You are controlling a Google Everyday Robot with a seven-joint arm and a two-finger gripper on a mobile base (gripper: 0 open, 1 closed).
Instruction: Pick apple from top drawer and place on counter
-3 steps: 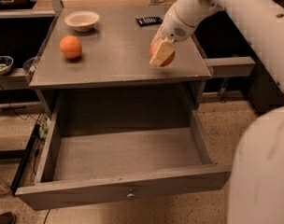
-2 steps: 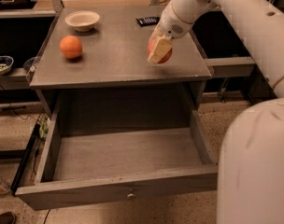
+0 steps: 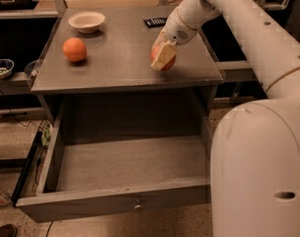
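The gripper (image 3: pixel 162 58) hangs over the right part of the counter (image 3: pixel 120 58) and is shut on the red-orange apple (image 3: pixel 166 63), its pale fingers wrapped around the fruit. The apple is just above or touching the counter surface; I cannot tell which. The white arm reaches in from the upper right. The top drawer (image 3: pixel 115 201) is pulled fully open below the counter and nothing shows inside it.
A plain orange fruit (image 3: pixel 74 50) sits on the counter's left. A white bowl (image 3: pixel 86 20) stands at the back left. A dark flat object (image 3: pixel 154 21) lies at the back centre. A side shelf (image 3: pixel 4 68) holds a small bowl. The robot's white body (image 3: pixel 258 172) fills the lower right.
The gripper with the apple has shifted slightly left and down. The drawer and other objects have not moved.
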